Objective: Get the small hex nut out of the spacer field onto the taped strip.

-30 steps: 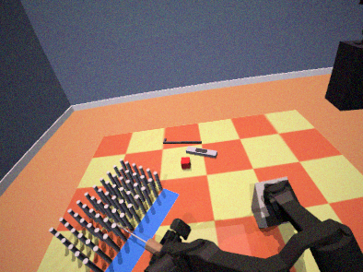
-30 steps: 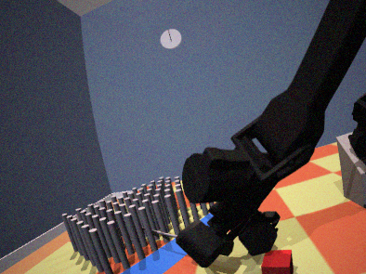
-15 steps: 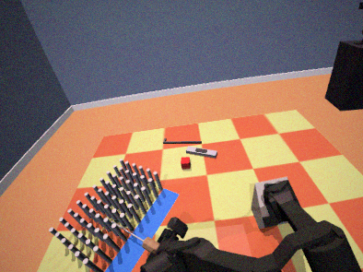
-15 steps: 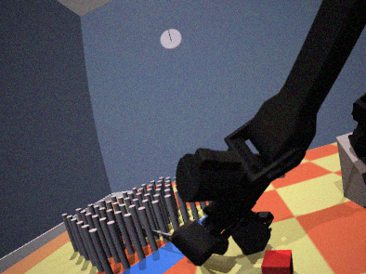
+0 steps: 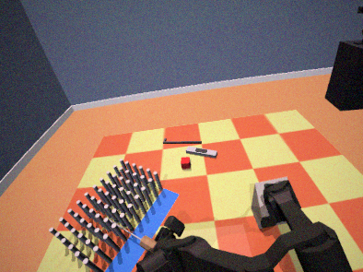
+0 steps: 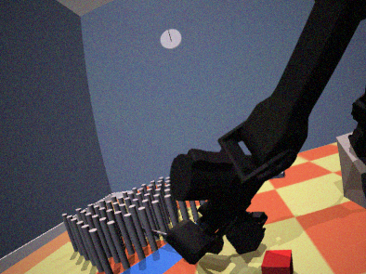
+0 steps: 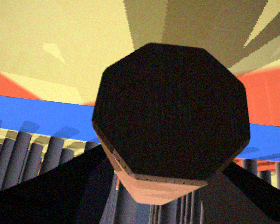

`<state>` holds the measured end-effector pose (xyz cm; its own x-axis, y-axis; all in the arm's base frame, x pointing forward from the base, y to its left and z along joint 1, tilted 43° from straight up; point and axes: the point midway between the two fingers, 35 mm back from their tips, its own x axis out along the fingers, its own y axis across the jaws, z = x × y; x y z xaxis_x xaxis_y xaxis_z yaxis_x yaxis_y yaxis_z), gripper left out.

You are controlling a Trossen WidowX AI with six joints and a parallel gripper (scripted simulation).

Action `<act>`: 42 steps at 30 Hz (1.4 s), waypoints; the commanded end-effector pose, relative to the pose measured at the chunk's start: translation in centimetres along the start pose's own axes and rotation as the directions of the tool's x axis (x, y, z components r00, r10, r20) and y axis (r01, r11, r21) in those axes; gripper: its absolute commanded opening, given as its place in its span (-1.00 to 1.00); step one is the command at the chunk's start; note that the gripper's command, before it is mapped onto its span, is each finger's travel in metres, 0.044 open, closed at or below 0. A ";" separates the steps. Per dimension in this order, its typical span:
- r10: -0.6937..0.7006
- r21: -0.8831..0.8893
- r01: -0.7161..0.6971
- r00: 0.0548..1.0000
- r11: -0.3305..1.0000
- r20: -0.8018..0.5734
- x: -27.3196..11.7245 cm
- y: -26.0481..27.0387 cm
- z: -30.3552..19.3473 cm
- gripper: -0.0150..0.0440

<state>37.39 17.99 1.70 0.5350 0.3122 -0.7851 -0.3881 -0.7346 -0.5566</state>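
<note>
one red cube (image 5: 185, 162) (image 6: 277, 262), one black hooked rod (image 5: 182, 142), one grey flat tool with a dark patch (image 5: 201, 152), one wooden-handled tool (image 5: 147, 242) (image 7: 162, 192), one blue strip (image 5: 154, 220) (image 6: 160, 259) (image 7: 50, 116), one round wall clock (image 6: 171, 38), dozens of metal spacers (image 5: 121, 202) (image 6: 132, 231) (image 7: 18, 155), too crowded to count exactly
</note>
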 end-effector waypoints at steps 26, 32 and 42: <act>-0.005 -0.002 0.005 1.000 1.000 -0.008 1.7 -0.1 -1.9 -0.49; -0.005 -0.002 0.005 1.000 1.000 -0.008 2.0 -0.1 -2.2 -0.49; -0.005 -0.002 0.005 1.000 1.000 -0.009 2.5 0.0 -2.7 -0.49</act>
<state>40.21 17.24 0.55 0.5376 0.3119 -0.7834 -0.3879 -0.7335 -0.5582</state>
